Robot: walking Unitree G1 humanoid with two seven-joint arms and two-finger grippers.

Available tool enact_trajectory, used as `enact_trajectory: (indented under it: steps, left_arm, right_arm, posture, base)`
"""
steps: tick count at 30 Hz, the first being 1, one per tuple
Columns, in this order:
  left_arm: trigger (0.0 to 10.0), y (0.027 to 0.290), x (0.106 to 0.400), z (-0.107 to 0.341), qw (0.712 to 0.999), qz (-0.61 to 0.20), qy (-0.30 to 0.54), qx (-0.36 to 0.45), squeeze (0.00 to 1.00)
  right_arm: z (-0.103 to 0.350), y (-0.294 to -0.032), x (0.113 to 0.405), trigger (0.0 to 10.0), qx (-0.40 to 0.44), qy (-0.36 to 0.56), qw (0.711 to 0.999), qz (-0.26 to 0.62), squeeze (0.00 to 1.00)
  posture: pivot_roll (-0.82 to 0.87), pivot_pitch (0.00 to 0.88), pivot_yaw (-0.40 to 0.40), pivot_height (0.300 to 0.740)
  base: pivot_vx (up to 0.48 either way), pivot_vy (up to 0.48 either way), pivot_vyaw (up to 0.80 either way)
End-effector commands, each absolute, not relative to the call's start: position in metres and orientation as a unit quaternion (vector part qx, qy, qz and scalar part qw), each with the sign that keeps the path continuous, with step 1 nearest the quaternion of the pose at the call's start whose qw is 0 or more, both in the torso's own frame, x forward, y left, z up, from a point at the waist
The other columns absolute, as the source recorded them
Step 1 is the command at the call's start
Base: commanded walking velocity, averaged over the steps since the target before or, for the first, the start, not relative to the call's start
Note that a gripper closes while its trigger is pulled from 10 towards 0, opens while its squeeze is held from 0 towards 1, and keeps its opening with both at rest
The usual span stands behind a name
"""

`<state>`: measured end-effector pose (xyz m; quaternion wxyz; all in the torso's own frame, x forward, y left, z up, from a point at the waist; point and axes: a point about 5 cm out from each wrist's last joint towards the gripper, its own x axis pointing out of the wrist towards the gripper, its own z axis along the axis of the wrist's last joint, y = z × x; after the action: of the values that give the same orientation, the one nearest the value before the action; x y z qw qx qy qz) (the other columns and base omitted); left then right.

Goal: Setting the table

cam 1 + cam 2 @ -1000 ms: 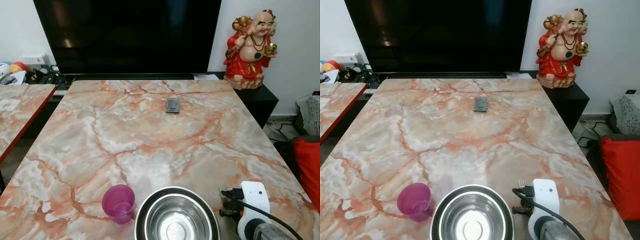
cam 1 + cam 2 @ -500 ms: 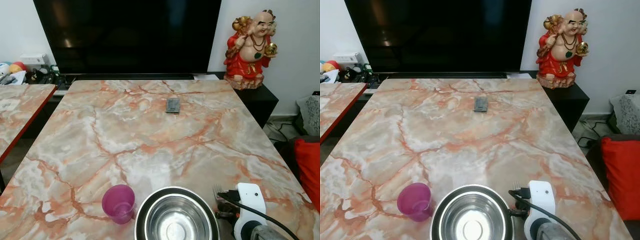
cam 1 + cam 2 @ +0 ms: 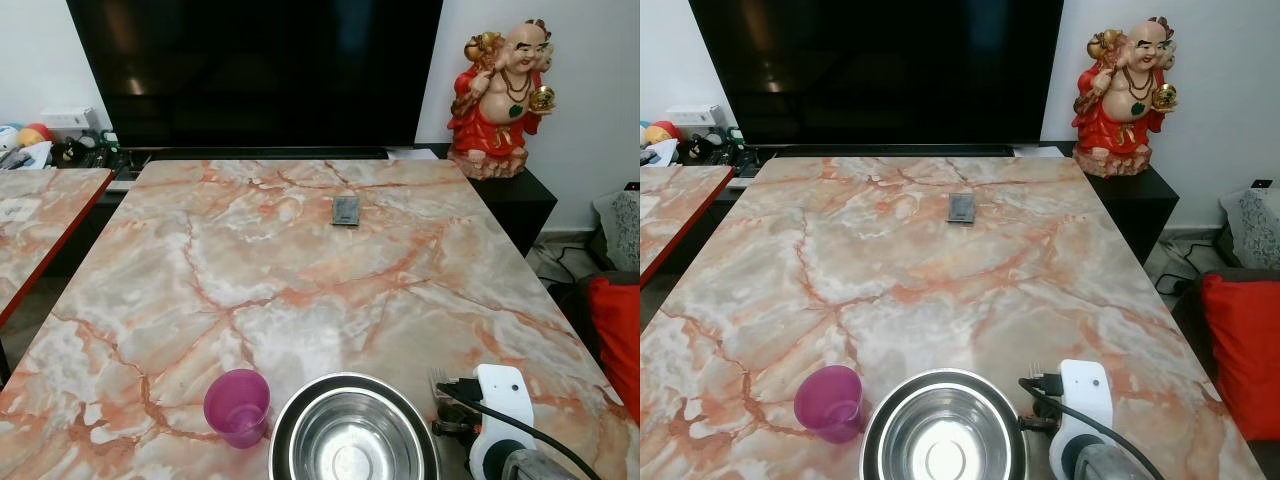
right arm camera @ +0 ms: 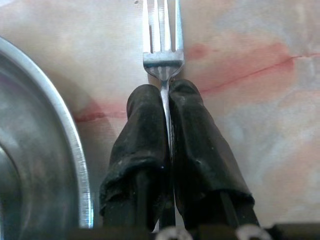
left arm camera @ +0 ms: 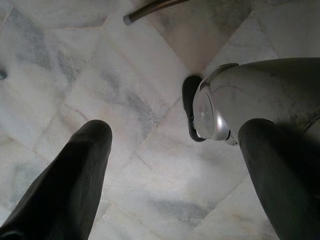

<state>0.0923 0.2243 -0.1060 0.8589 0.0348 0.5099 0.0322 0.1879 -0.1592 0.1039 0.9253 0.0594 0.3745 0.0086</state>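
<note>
Pinching a slim steel fork by its neck, the right gripper hovers just right of the steel bowl at the near table edge. Bowl and pink cup look placed; the fork remains unplaced. The left gripper hangs wide apart.

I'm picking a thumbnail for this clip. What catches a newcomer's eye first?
The red and gold laughing statue on the dark cabinet beyond the table's far right corner. Then the near edge of the marble table: a steel bowl, a purple cup on its left, and the right gripper pinching a fork on its right.
</note>
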Motion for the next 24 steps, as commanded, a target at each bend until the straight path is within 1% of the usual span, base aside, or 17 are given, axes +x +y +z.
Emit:
enact_trajectory:
  steps: [1, 6, 7, 9, 10, 12, 13, 14, 15, 24]
  left_arm:
    - [10.0, 0.2171, 0.0900, -0.1084, 0.854, 0.018, 0.519, 0.034, 0.00]
    - [10.0, 0.2173, 0.0904, -0.1083, 0.854, 0.018, 0.519, 0.035, 0.00]
    - [10.0, 0.2172, 0.0904, -0.1083, 0.854, 0.018, 0.519, 0.035, 0.00]
    - [10.0, 0.2172, 0.0904, -0.1083, 0.854, 0.018, 0.519, 0.035, 0.00]
    - [10.0, 0.2172, 0.0905, -0.1083, 0.854, 0.017, 0.519, 0.035, 0.00]
    - [10.0, 0.2172, 0.0905, -0.1083, 0.854, 0.017, 0.519, 0.035, 0.00]
    - [10.0, 0.2172, 0.0905, -0.1083, 0.854, 0.017, 0.519, 0.035, 0.00]
    - [10.0, 0.2173, 0.0906, -0.1083, 0.854, 0.017, 0.519, 0.035, 0.00]
    - [10.0, 0.2173, 0.0906, -0.1082, 0.854, 0.017, 0.519, 0.036, 0.00]
    - [10.0, 0.2174, 0.0910, -0.1081, 0.854, 0.017, 0.518, 0.036, 0.00]
  right_arm:
    - [0.1100, -0.1593, 0.1887, 10.0, 0.057, 0.364, 0.929, 0.009, 0.00]
    - [0.1106, -0.1593, 0.1892, 10.0, 0.056, 0.363, 0.930, 0.011, 0.00]
    - [0.1106, -0.1593, 0.1893, 10.0, 0.058, 0.363, 0.930, 0.011, 0.20]
    - [0.1106, -0.1593, 0.1894, 10.0, 0.059, 0.363, 0.930, 0.010, 0.20]
    - [0.1107, -0.1597, 0.1896, 10.0, 0.058, 0.363, 0.930, 0.008, 0.86]
    - [0.1109, -0.1601, 0.1897, 10.0, 0.056, 0.363, 0.930, 0.007, 0.78]
    - [0.1109, -0.1601, 0.1897, 10.0, 0.056, 0.363, 0.930, 0.007, 0.78]
    - [0.1111, -0.1603, 0.1898, 10.0, 0.056, 0.363, 0.930, 0.007, 0.10]
    - [0.1113, -0.1608, 0.1900, 10.0, 0.054, 0.363, 0.930, 0.008, 0.00]
    - [0.1117, -0.1608, 0.1912, 10.0, 0.052, 0.363, 0.930, 0.010, 0.00]
  posture:
    - [-0.12, 0.029, -0.046, 0.740]
    - [-0.12, 0.029, -0.046, 0.740]
    - [-0.13, 0.029, -0.045, 0.740]
    - [-0.13, 0.029, -0.045, 0.740]
    - [-0.13, 0.030, -0.044, 0.740]
    - [-0.13, 0.030, -0.045, 0.740]
    - [-0.13, 0.030, -0.045, 0.740]
    - [-0.13, 0.031, -0.044, 0.740]
    - [-0.13, 0.031, -0.044, 0.740]
    - [-0.12, 0.032, -0.044, 0.740]
  base:
    - [0.000, 0.000, 0.00]
    - [0.000, 0.000, 0.00]
    - [0.000, 0.000, 0.00]
    - [0.000, 0.000, 0.00]
    - [0.000, 0.000, 0.00]
    - [0.000, 0.000, 0.00]
    - [0.000, 0.000, 0.00]
    - [0.000, 0.000, 0.00]
    - [0.000, 0.000, 0.00]
    - [0.000, 0.000, 0.00]
